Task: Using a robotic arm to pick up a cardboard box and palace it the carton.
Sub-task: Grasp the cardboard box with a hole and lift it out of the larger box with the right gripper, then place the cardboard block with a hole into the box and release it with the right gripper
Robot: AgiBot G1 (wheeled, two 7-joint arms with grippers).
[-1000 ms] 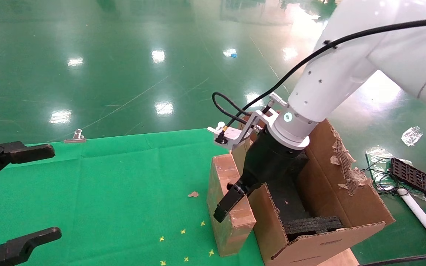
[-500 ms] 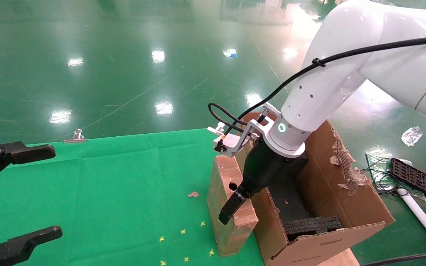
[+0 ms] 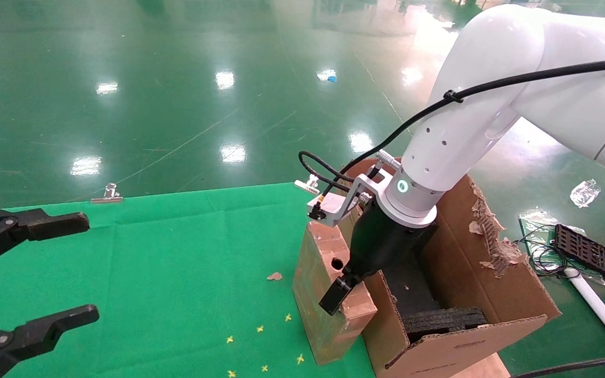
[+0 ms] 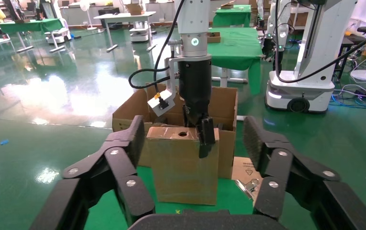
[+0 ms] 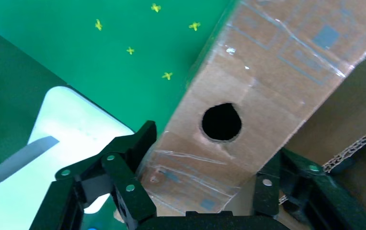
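Black fingers (image 5: 128, 191) of the right gripper (image 3: 345, 283) close in on both sides of the narrow reddish-brown cardboard box (image 3: 329, 294), just under its top face with the round hole; the jaws are narrowing to the box's width. The box stands on the green cloth table (image 3: 176, 273), tipped slightly, touching the left wall of the large brown corrugated carton (image 3: 470, 273) with the ragged torn flap. Above the gripper rises the white robotic arm (image 3: 460, 131) with its teal ring and black cable. The left gripper (image 3: 29, 278) hangs spread wide and empty, over the table's near left.
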